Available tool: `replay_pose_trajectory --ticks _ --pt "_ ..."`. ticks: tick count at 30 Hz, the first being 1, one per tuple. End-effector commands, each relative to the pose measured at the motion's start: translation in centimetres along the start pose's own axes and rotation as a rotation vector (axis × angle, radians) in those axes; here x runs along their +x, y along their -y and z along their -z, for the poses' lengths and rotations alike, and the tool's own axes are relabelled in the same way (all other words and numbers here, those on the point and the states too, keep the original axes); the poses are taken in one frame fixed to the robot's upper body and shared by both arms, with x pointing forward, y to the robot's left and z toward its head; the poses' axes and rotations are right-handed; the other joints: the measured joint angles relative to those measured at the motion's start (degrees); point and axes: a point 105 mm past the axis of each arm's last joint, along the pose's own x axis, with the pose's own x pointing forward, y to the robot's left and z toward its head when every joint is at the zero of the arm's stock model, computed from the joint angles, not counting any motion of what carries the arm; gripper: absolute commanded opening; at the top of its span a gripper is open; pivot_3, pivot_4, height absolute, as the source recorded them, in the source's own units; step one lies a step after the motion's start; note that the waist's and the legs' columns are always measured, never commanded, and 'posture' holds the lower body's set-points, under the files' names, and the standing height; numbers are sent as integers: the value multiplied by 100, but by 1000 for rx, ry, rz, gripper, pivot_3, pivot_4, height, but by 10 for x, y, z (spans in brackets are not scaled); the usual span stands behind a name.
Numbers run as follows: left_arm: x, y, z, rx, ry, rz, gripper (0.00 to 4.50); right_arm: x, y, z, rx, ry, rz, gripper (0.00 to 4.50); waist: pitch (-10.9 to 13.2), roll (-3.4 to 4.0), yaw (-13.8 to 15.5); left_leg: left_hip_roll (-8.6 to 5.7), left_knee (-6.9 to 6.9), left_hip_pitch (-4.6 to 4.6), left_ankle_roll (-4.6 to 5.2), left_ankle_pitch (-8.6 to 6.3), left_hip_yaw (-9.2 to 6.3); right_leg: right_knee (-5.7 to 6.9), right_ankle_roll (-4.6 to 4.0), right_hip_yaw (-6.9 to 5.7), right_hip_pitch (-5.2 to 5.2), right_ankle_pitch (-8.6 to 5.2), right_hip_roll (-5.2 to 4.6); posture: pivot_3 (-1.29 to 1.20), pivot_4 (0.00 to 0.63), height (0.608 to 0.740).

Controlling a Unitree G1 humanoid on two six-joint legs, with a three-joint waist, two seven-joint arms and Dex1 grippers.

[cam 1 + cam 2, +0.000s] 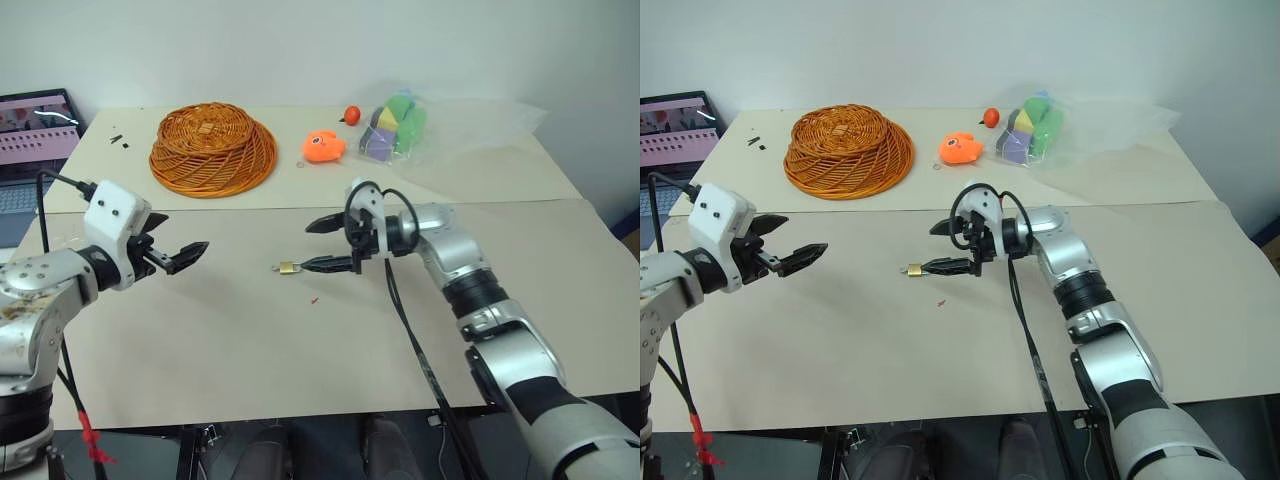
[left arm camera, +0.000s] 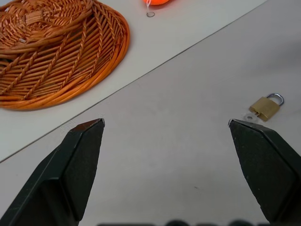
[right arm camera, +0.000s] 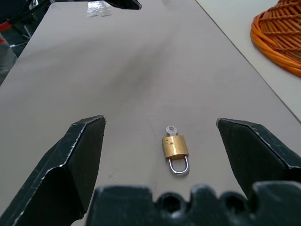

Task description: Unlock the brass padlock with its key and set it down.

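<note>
The brass padlock (image 3: 175, 147) lies flat on the beige table (image 1: 250, 340), near its middle. A small silver key (image 3: 170, 129) sticks out of the end opposite its shackle. My right gripper (image 1: 308, 247) hovers just right of the padlock, open wide, pointing left, with its lower fingertip close to the lock and nothing between the fingers. My left gripper (image 1: 180, 238) hangs open above the table's left part, a good way from the padlock (image 2: 265, 107), and holds nothing.
An upturned orange wicker basket (image 1: 212, 148) sits at the back left. An orange toy (image 1: 323, 146), a small red ball (image 1: 351, 114) and a plastic bag of coloured things (image 1: 395, 125) lie at the back. A red speck (image 1: 314, 299) lies near the padlock. A laptop (image 1: 30, 130) stands off the left edge.
</note>
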Motion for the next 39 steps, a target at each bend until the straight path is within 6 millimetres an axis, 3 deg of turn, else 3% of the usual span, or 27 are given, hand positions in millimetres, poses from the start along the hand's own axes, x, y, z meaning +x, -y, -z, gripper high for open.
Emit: replay_pose_trajectory --ticks 1,11,21,28,39 --pt "-17 -3 -11 18 26 -66 4500 19 0 -4 -69 -5 -43 4454 1 1 -28 3 0 2 -3 -1 0 0 0 1 1 0 3 0 150 739" --pt "-39 -2 2 -1 -43 -93 4500 48 -3 14 -85 -44 -32 4454 4 7 -115 10 -4 8 -20 -2 -6 4 -2 -3 0 0 11 0 150 739" --pt "-48 23 -3 -16 -33 94 4500 47 20 6 -101 -40 121 4454 6 11 -132 55 -8 16 -57 -12 -4 4 -20 -2 -2 -2 58 0 150 739" --pt "-48 21 -4 -10 -29 96 4500 56 12 18 -67 -68 98 4454 6 10 -132 88 -62 49 -95 -1 1 7 -71 -2 -1 -15 92 0 150 739" --pt "-51 31 -1 -17 -46 160 4500 64 10 36 -29 -129 147 4454 6 10 -140 90 -75 52 -99 1 3 10 -82 0 -7 -21 93 0 150 739"
